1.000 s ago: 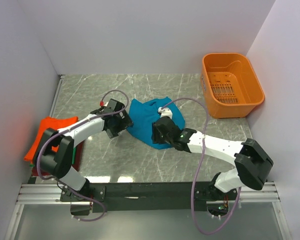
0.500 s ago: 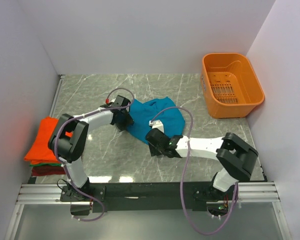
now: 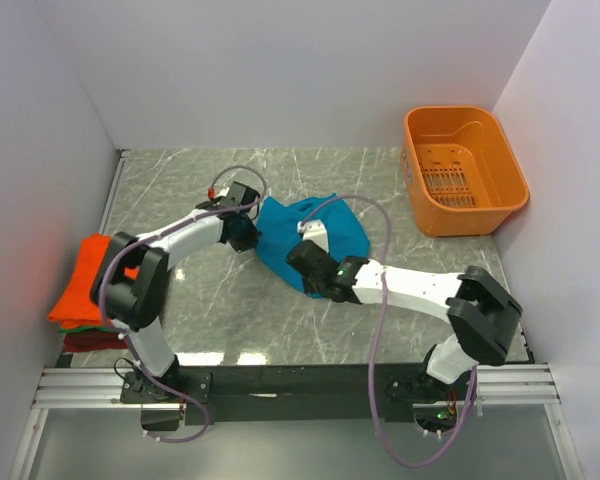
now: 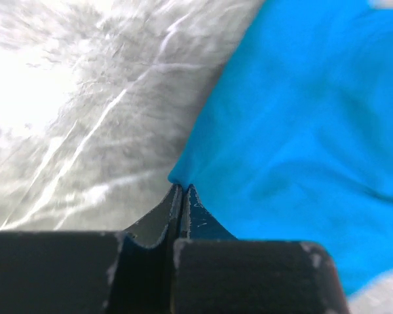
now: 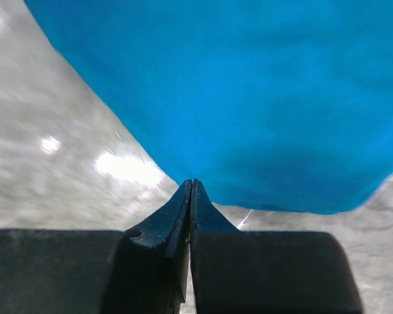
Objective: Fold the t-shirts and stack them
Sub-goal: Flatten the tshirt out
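We see the teal t-shirt (image 3: 280,235) lying rumpled in the middle of the table (image 3: 230,310). The left gripper (image 4: 181,188) is pressed fully closed on the shirt's left edge, cloth drawn to a point at its tips; the right gripper (image 5: 191,184) is likewise closed, nipping the near hem

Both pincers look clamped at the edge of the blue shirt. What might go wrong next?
The left pincer holds only a corner tip of the teal-blue t-shirt, so it may slip out when lifted. The right pincer is shut right at the hem and may have caught little cloth. Crumpled cloth could fold crooked.
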